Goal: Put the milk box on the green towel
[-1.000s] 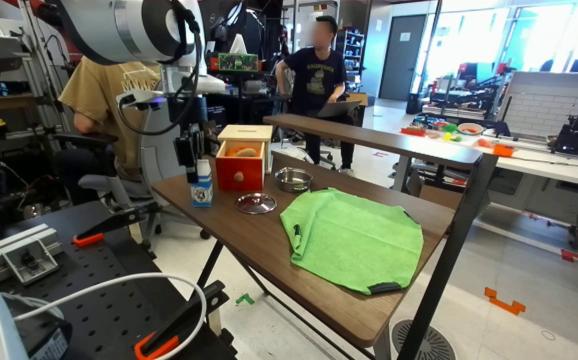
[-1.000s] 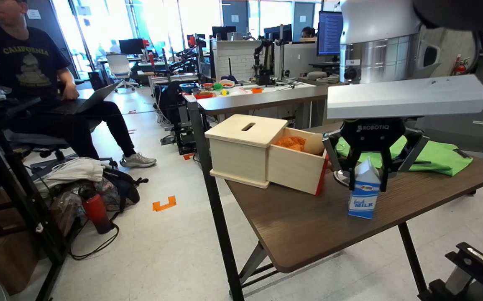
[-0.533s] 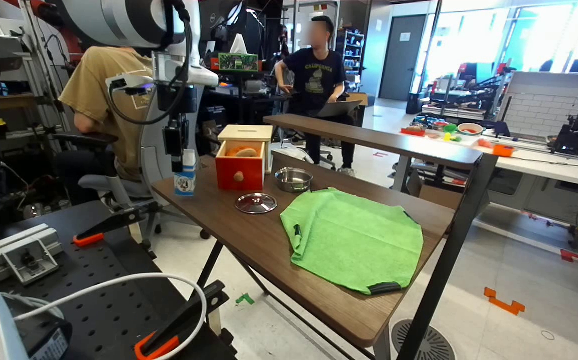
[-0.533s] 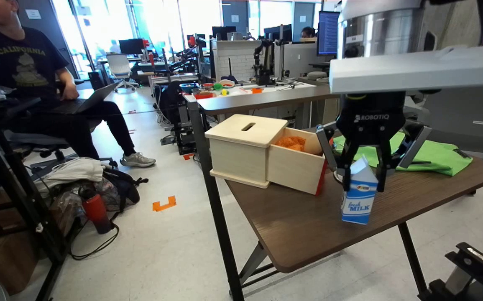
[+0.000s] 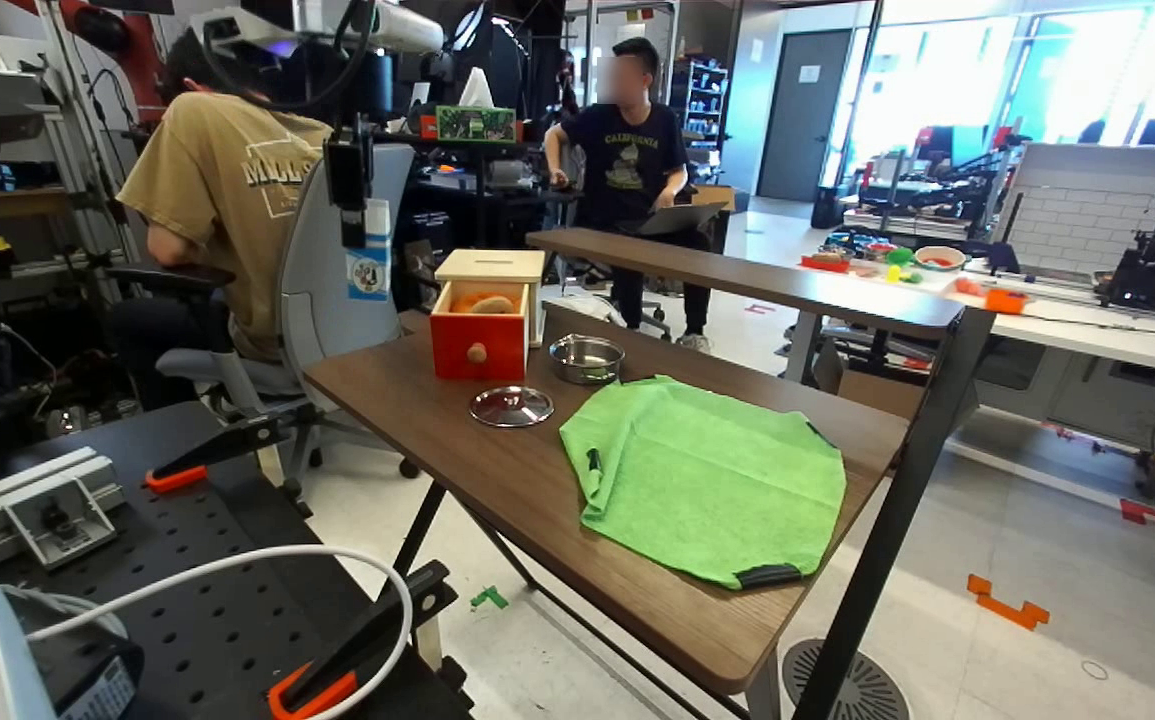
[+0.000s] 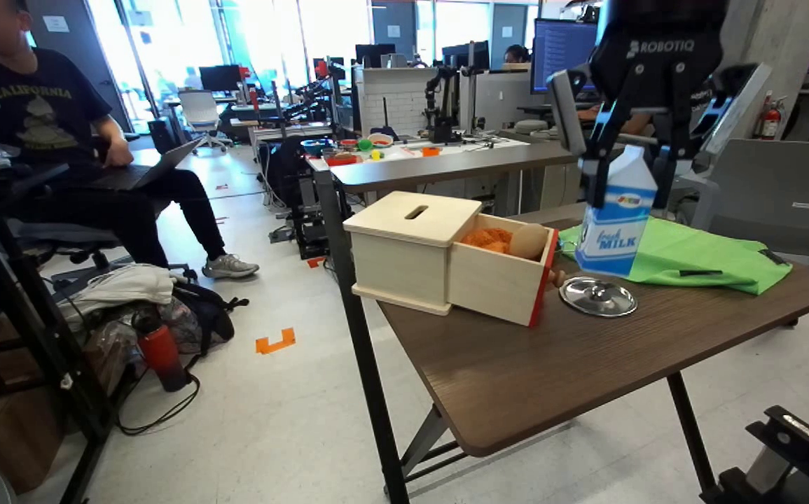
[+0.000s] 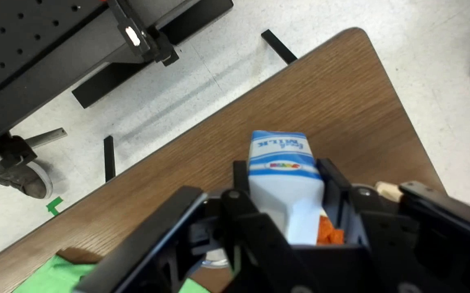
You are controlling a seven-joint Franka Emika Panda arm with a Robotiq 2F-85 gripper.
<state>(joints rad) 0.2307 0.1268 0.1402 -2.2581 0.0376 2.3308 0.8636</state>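
Fingers (image 6: 595, 185) of the gripper (image 6: 628, 184) are clamped on the upper part of the milk box (image 6: 618, 218), one at each side, and hold it roughly upright in the air above the table (image 5: 497, 460). By my reading, the grasp and the lift are done. The box is not yet on the green towel (image 5: 727, 480), so the carry across, the lowering and the release look to be what is left.

How near the goal seems depends on where you look from. In an exterior view, a wide gap parts the box from the towel, and the drawer (image 5: 480, 332), the lid (image 5: 512, 407) and the pot (image 5: 587, 362) sit along that stretch. There the fingers run together into a single dark shape, so their grip is hard to read. In an exterior view that gives the milk label (image 6: 614, 241), both fingers stand out clearly, yet the box overlaps the towel behind it and could pass for almost arrived; the pot is nearly all hidden. The wrist view sides with the wide gap: the table borders the label, and only a piece of the towel shows, along the bottom edge. It also shows the box squarely between the two fingers, though what lies straight below is out of sight.
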